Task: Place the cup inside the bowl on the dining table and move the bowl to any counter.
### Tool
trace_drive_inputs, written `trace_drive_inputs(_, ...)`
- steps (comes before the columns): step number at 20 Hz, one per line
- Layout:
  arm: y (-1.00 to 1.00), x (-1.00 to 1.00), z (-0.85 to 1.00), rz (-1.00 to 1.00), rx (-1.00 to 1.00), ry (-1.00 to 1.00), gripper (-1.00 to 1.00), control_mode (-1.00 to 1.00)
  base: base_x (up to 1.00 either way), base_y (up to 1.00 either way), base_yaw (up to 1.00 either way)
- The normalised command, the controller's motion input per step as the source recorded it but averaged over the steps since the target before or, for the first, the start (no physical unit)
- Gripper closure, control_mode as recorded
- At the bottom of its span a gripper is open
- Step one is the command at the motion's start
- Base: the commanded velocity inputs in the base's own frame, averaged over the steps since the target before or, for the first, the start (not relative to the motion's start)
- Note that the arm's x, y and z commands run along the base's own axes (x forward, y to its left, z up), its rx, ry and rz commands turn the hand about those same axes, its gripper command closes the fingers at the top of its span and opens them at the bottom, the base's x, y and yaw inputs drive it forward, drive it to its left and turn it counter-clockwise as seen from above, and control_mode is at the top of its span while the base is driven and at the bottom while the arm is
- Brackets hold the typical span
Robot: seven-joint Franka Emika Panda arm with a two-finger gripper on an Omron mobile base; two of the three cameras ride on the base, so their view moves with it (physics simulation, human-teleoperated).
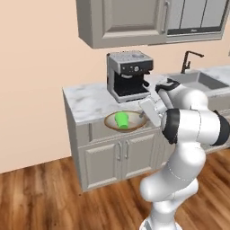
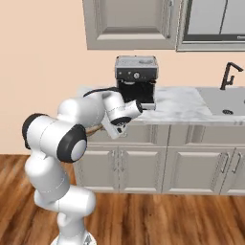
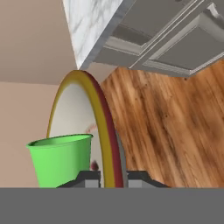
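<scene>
Gripping the bowl (image 3: 105, 131) by its rim: the hand (image 3: 113, 177) has its fingers nearly closed, one on each side of the brown-yellow edge, seen edge-on in the hand view. Cup (image 3: 61, 159) sits inside the bowl, bright green, just beside the pinched part of the rim, against the pale inside.

Left base view: bowl (image 1: 126, 121) held in the air in front of the counter (image 1: 85, 101), not over its top. Cup (image 1: 121, 119) lies tilted inside it. Hand (image 1: 144, 113) meets the bowl's right rim, white arm bent in front of the cabinets.

Right base view: arm covers most of the bowl (image 2: 94, 128); only a sliver of brown rim shows by the wrist.

Behind the bowl: coffee machine (image 1: 129, 75) on the counter, near but apart. Farther right along the counter: sink (image 1: 200, 81) with black faucet (image 1: 188, 60). Wall cabinets (image 1: 126, 20) above. Wood floor (image 1: 45, 193) below.
</scene>
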Motion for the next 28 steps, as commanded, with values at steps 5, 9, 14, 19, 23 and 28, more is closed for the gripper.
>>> trace_drive_inputs(5,0.00,0.00,0.00,0.00,0.00,0.00,1.00,1.00,0.46,-0.76,0.00)
trace_drive_inputs(9,0.00,0.00,0.00,0.00,0.00,0.00,1.00,1.00,0.57,-0.80,0.00)
trace_drive_inputs(14,0.00,0.00,0.00,0.00,0.00,0.00,1.00,1.00,0.46,-0.78,0.00)
trace_drive_inputs(19,0.00,0.00,0.00,0.00,0.00,0.00,1.00,1.00,0.36,-0.72,0.00)
trace_drive_inputs(23,0.00,0.00,0.00,0.00,0.00,0.00,1.00,1.00,0.42,-0.63,-0.01)
trace_drive_inputs(28,0.00,0.00,0.00,0.00,0.00,0.00,1.00,1.00,0.57,-0.70,-0.01)
